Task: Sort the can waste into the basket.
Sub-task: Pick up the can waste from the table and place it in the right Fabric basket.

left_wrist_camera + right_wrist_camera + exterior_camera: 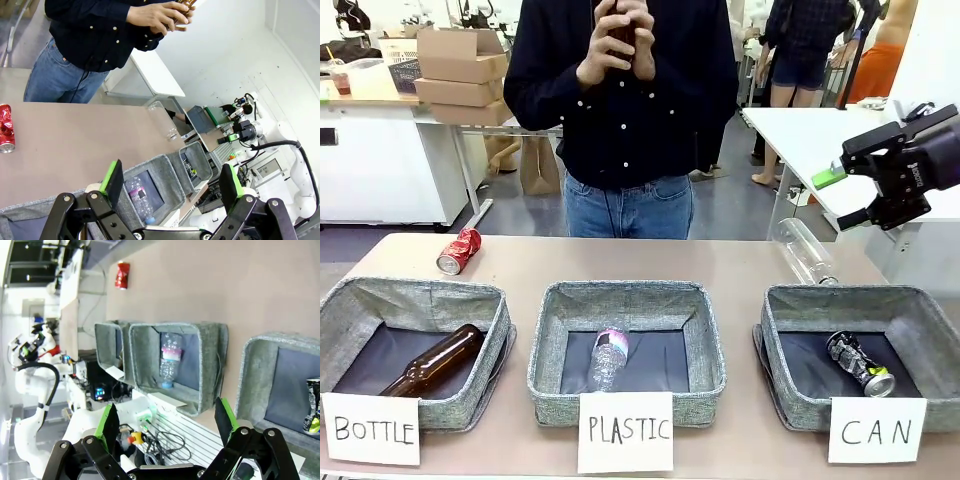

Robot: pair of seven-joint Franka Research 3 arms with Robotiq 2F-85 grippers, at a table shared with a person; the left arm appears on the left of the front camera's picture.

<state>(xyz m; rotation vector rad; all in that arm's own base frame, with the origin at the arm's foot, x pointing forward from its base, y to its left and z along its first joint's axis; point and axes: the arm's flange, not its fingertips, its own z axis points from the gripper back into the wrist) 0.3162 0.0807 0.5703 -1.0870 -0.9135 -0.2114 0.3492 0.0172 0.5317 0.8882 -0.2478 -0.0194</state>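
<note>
Front, black can point(860, 364): lies on the floor of the CAN basket point(840, 298), so it looks sorted.
Front, red can point(458, 251): on its side on the table, well apart from that basket; probably the piece left.
Front, right gripper point(840, 200): above the basket's far right corner, jaws apart and empty.
Front, clear bottle point(805, 252): just behind the basket's far rim.
Left wrist, left gripper point(171, 185): jaws apart and empty; the red can point(5, 128) has bare table around it, far from the basket point(202, 155).
Right wrist, right gripper point(166, 424): jaws wide, holding nothing, near the basket point(255, 370).
</note>
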